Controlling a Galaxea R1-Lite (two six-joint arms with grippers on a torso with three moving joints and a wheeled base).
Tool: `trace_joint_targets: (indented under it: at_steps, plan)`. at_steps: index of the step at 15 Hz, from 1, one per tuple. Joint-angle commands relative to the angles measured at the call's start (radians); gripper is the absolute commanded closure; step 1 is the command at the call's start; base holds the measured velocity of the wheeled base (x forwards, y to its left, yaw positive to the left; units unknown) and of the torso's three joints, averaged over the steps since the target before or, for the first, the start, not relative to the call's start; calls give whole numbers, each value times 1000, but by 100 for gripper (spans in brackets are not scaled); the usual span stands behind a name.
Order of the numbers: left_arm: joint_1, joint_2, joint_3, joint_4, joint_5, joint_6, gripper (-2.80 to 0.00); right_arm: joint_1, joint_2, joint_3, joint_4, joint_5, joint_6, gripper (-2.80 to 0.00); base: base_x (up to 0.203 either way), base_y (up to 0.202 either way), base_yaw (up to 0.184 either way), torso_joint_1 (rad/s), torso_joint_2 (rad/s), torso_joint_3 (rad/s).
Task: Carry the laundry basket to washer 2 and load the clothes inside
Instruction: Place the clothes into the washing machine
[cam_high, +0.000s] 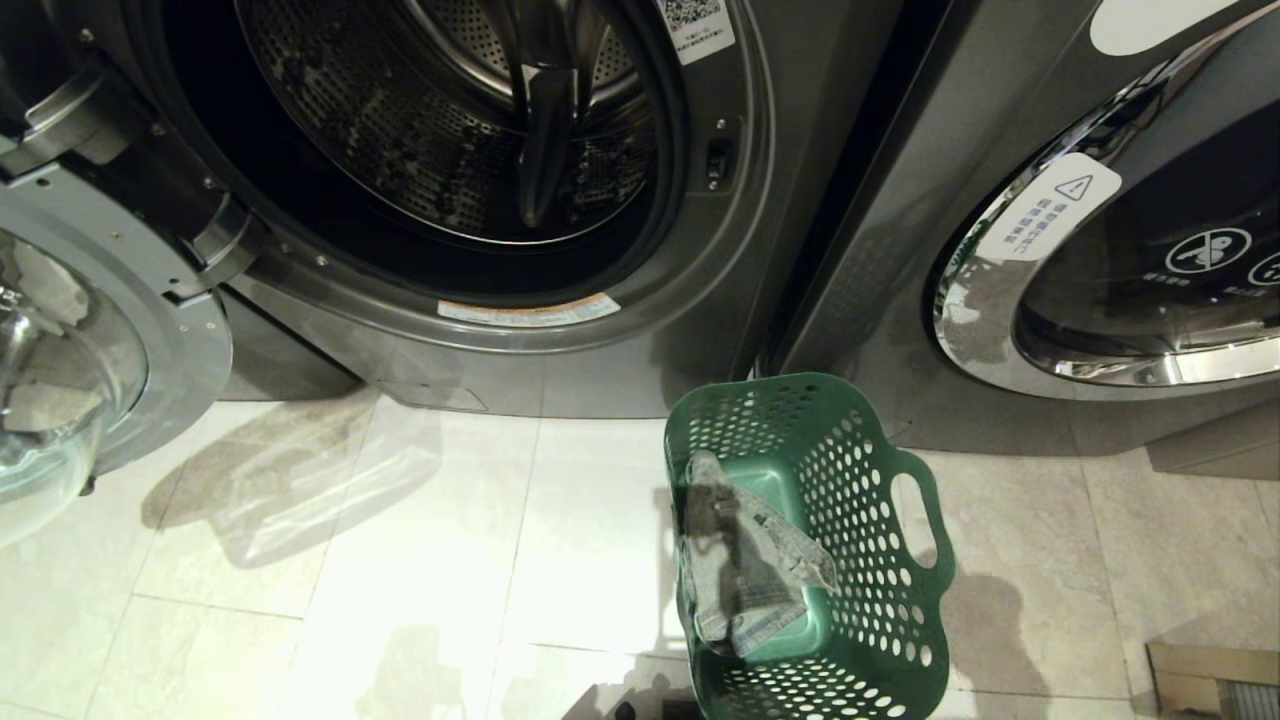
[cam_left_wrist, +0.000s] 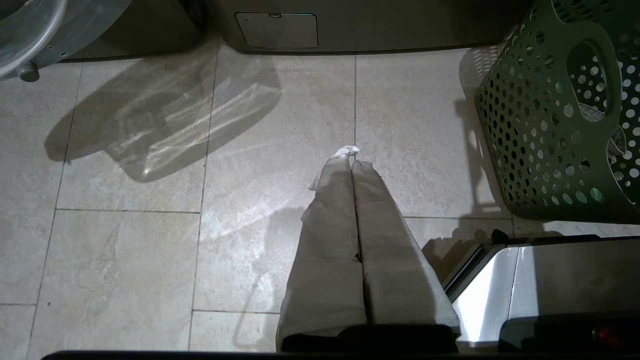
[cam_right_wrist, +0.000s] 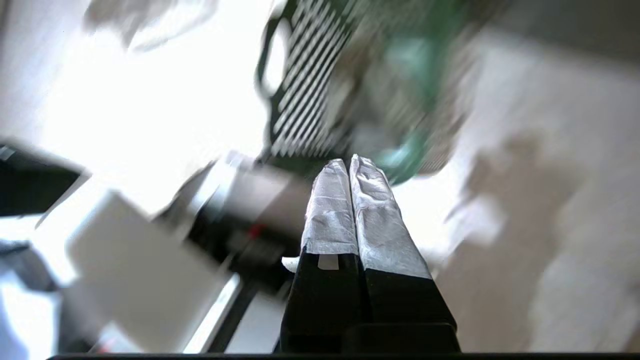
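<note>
Both grippers are pinched closed on nothing: the left gripper (cam_left_wrist: 350, 155) hangs over bare floor tile, the right gripper (cam_right_wrist: 348, 162) is aimed at the basket (cam_high: 905, 600). The basket sits on the floor, 1 crumpled garment (cam_high: 740, 565) inside. Behind it the washer (cam_high: 700, 330) gapes open, so I'd spread the right fingers, pinch mid-fabric, lift clear of the rim.

Right wrist view is smeared: I can only make out the basket (cam_right_wrist: 350, 90) as a green blur past the right gripper (cam_right_wrist: 350, 161), contents unreadable. Head view cuts the basket's (cam_high: 880, 480) near end at the bottom edge. The open washer (cam_high: 620, 340) behind it loses its top, so no number visible. Its door (cam_high: 70, 350) is cropped too.
</note>
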Motion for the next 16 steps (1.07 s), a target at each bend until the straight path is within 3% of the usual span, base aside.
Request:
trace_joint_targets:
  at_steps: [1, 4, 8, 12, 16]
  plan:
    - [0, 0, 2, -1, 2, -8, 0, 1, 227, -33, 97, 57, -9, 0, 0, 0, 0, 0, 0, 0]
    - [0, 0, 2, -1, 4, -34, 0, 3, 402, 67, 77, 105, -73, 0, 0, 0, 0, 0, 0, 0]
    - [0, 0, 2, -1, 4, -34, 0, 19, 585, 198, -218, 118, -114, 0, 0, 0, 0, 0, 0, 0]
    - [0, 0, 1, -1, 4, -34, 0, 138, 654, 256, -245, 106, -110, 0, 0, 0, 0, 0, 0, 0]
    - [0, 0, 2, -1, 4, -34, 0, 163, 791, 278, -318, 101, -105, 0, 0, 0, 0, 0, 0, 0]
